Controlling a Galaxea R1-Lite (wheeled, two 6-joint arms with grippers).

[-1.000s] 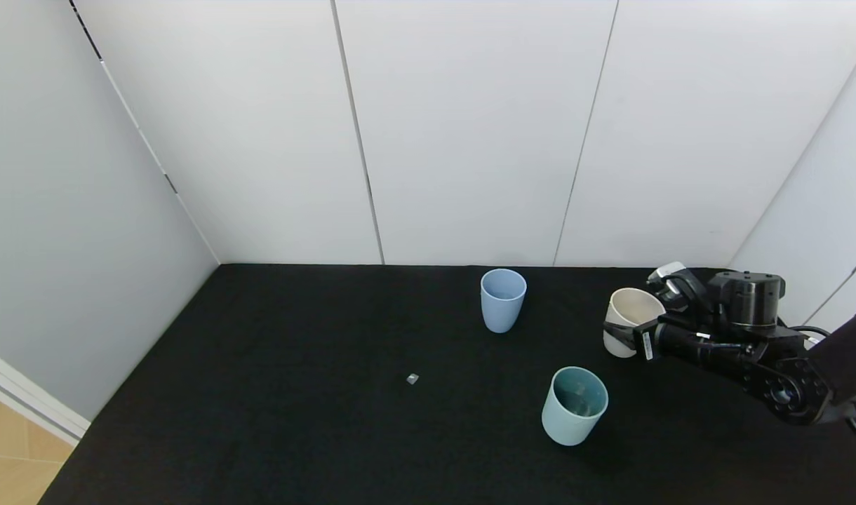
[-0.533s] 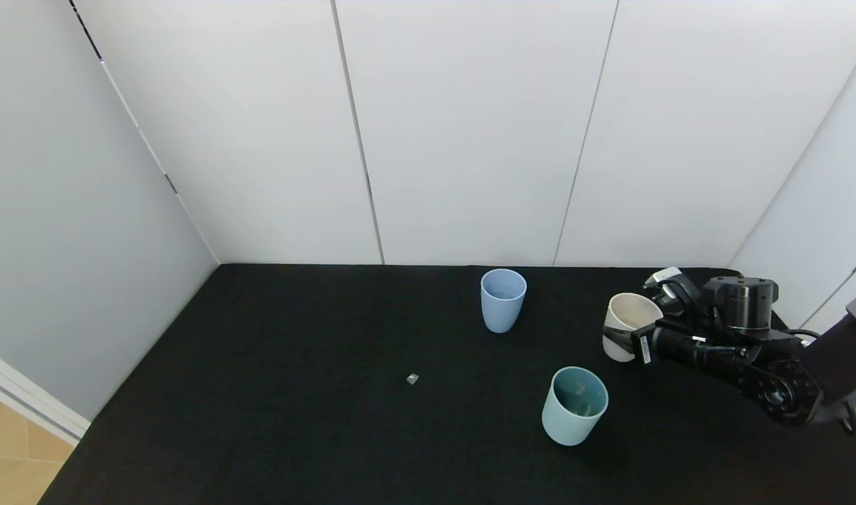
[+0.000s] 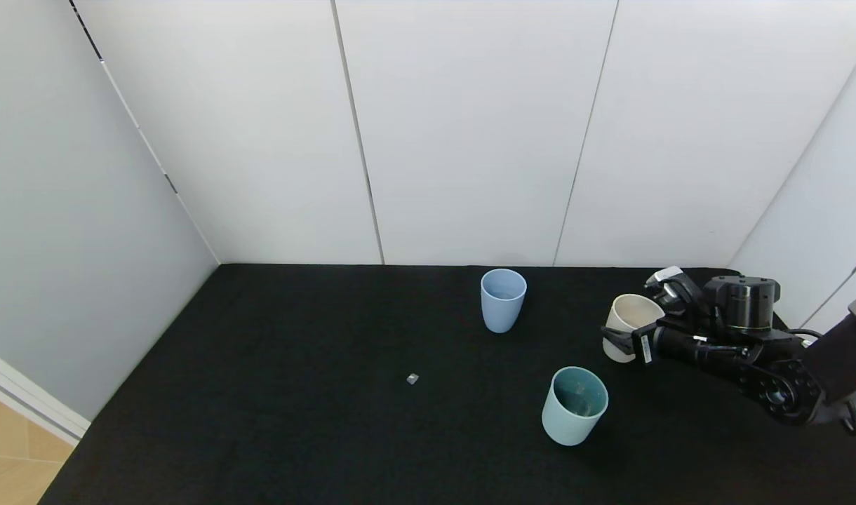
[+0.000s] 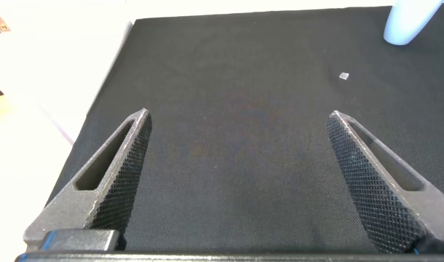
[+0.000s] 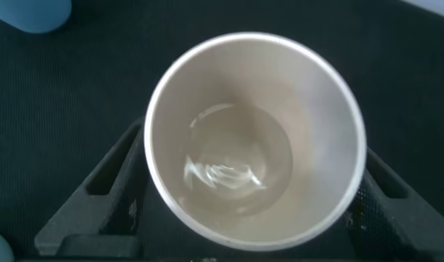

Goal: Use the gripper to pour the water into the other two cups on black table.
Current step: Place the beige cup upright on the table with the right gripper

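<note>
My right gripper (image 3: 635, 317) is opening around a cream-beige cup (image 3: 628, 328) near the right edge of the black table (image 3: 295, 421). The cup leans slightly. In the right wrist view the fingers (image 5: 109, 193) flank the cup (image 5: 309, 94), and a little clear water (image 5: 226, 171) lies at its bottom. The periwinkle cup (image 3: 502, 300) stands upright to the left of it, farther back. The teal cup (image 3: 574, 405) stands upright nearer the front. My left gripper (image 4: 238, 116) is open and empty over bare table on the left side; the head view does not show it.
A tiny grey speck (image 3: 412, 379) lies on the table left of the teal cup. White wall panels close the table at the back and on both sides. The periwinkle cup also shows far off in the left wrist view (image 4: 411, 18).
My right gripper has sunk a little toward the table with the cream cup in it. The two other cups have not moved.
</note>
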